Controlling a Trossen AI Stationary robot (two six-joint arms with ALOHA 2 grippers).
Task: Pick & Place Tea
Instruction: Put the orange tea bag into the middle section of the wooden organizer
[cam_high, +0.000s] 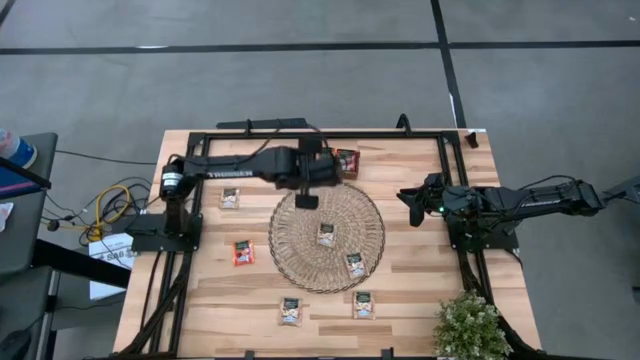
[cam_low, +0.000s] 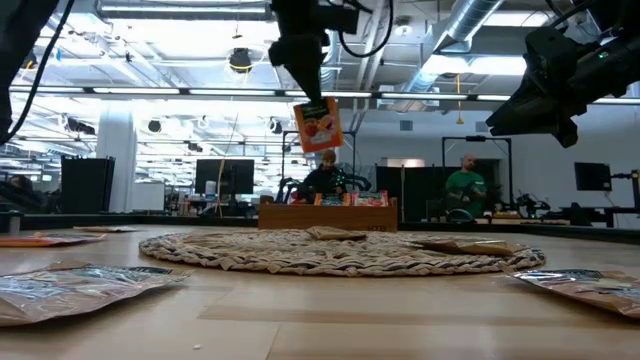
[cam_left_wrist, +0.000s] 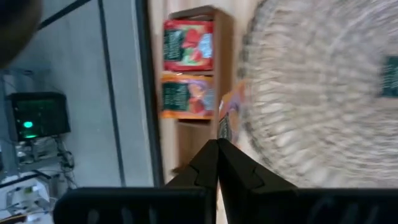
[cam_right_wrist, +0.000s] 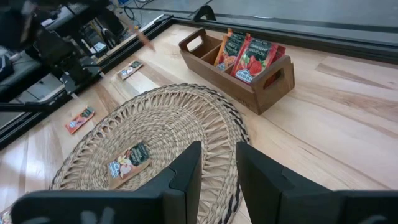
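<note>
The light wooden table (cam_high: 410, 290) carries a round woven mat (cam_high: 327, 237) at centre — loose tea sachets (cam_high: 243, 252) from six to ten o'clock, wooden tray (cam_high: 346, 162) at twelve, potted plant (cam_high: 470, 327) at four.

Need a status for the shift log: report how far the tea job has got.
Done: a few sachets stand in the wooden tray. In hand: the left gripper, shut on an orange sachet, holds it in the air near the tray. Left: two sachets on the woven mat and four on the table. The right gripper waits at the right side.
</note>
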